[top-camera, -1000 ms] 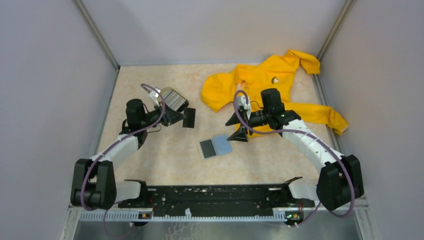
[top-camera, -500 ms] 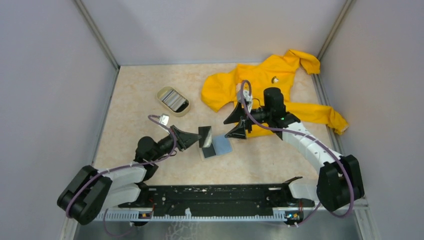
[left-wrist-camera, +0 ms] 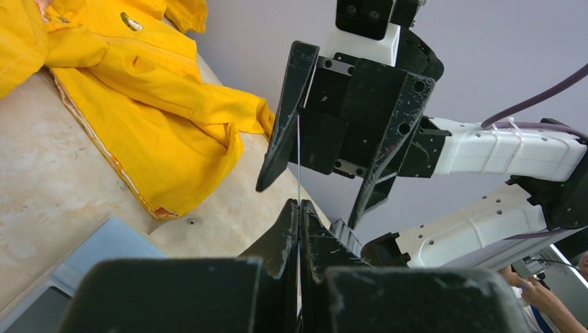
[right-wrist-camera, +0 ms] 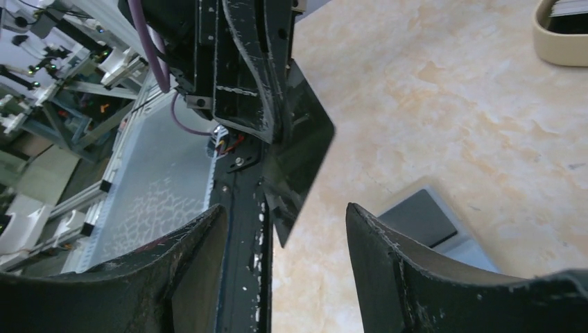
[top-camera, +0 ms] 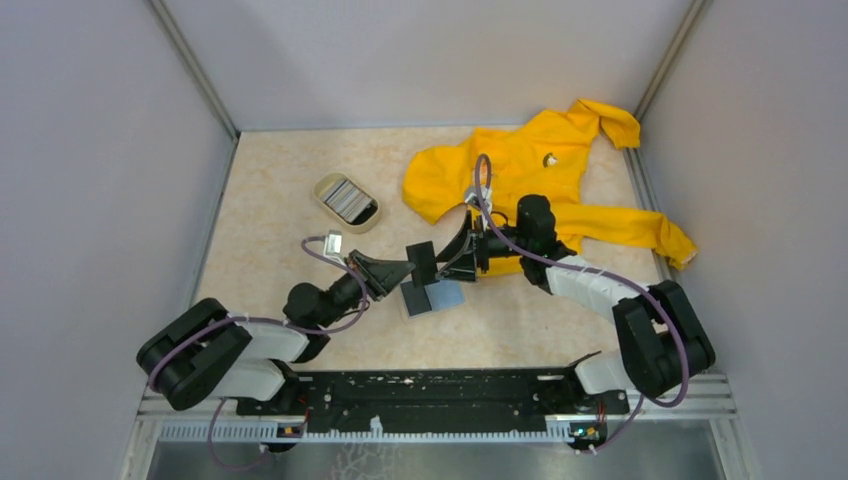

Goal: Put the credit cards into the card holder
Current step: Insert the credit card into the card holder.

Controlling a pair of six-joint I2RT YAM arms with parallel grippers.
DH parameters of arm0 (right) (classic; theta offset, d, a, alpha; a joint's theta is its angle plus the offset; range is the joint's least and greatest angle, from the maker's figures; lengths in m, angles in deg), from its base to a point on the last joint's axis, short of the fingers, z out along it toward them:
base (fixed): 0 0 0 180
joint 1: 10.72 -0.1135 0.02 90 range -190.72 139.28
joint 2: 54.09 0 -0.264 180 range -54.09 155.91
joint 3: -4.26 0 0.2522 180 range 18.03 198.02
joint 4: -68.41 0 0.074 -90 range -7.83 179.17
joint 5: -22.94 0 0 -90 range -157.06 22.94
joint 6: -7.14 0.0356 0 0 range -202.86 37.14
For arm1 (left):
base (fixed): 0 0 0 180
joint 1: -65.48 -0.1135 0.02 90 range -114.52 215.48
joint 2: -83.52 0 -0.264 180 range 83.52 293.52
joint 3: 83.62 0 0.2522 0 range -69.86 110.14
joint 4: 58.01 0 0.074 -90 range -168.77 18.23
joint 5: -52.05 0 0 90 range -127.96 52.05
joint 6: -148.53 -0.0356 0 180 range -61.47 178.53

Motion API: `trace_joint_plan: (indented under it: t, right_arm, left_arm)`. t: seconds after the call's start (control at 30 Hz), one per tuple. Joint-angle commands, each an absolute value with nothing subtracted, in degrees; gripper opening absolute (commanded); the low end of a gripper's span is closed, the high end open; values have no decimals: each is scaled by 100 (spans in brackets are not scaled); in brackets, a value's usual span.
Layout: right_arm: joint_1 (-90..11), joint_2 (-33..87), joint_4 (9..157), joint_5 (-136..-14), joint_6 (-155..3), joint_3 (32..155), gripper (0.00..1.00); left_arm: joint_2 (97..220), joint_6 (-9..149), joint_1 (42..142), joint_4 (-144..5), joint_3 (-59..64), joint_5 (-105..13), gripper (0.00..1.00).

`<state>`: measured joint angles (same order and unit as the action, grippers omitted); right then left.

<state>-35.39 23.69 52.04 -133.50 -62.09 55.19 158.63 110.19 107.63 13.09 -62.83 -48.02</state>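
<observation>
Left gripper is clamped tight on a dark card, holding it tilted, nearer flat than upright, in the air, edge-on between my tips. Right gripper is spread wide, the card lined up with its gap, and as far as I can tell it touches nothing. The card looks thin, stiff, light and slick, so I'd pinch its flat faces on the free half, clear of the left tips, or it may pivot. Just below on the table lies the open card holder, one half grey and one light blue. The box of cards sits at the back left.
</observation>
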Motion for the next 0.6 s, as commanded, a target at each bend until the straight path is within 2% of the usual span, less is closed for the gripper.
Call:
trace_joint_plan:
  t: [0.0,0.1,0.13,0.2,0.27,0.3,0.33,0.37,0.4,0.43,0.5,0.53,0.57]
  right_arm:
    - [-3827,2510,4195,-13291,-5370,5570,63]
    - [-3883,2577,3956,-13180,-5039,5522,59]
    - [-3889,2600,3950,-13137,-4990,5520,54]
    - [-3891,2651,3893,-13112,-4850,5533,36]
    - [-3888,2694,3840,-13110,-4727,5565,9]
    - [-3887,2717,3834,-13136,-4690,5583,1]
    - [-3886,2735,3856,-13162,-4677,5602,0]
    - [-3888,2745,3897,-13192,-4693,5626,0]
    - [-3885,2748,3982,-13247,-4732,5663,0]
    - [-3885,2748,4111,-13328,-4880,5718,0]
    - [-3880,2742,4531,-13604,-5278,5886,0]
    - [-3884,2745,4814,-13764,-5590,5996,0]
    - [-3878,2727,5383,-13886,-5931,6108,0]
  left_arm:
    - [16190,11079,10866,2429,-6029,-4549,0]
    - [16379,11123,10921,2663,-5975,-4576,0]
    - [16424,11138,10936,2752,-5968,-4580,0]
    - [16503,11173,10942,2858,-5966,-4629,0]
    - [16553,11187,10942,2903,-5973,-4669,0]
    - [16568,11177,10942,2914,-5979,-4700,0]
    - [16572,11131,10942,2930,-5994,-4708,3]
    - [16559,11052,10942,2942,-6030,-4696,10]
    - [16514,10962,10942,2951,-6076,-4654,23]
    - [16459,10869,10942,2986,-6159,-4620,36]
    - [16237,10451,10902,3073,-6416,-4746,70]
    - [16042,10218,10861,3001,-6487,-4949,77]
    - [15820,9999,10774,2799,-6565,-5251,90]
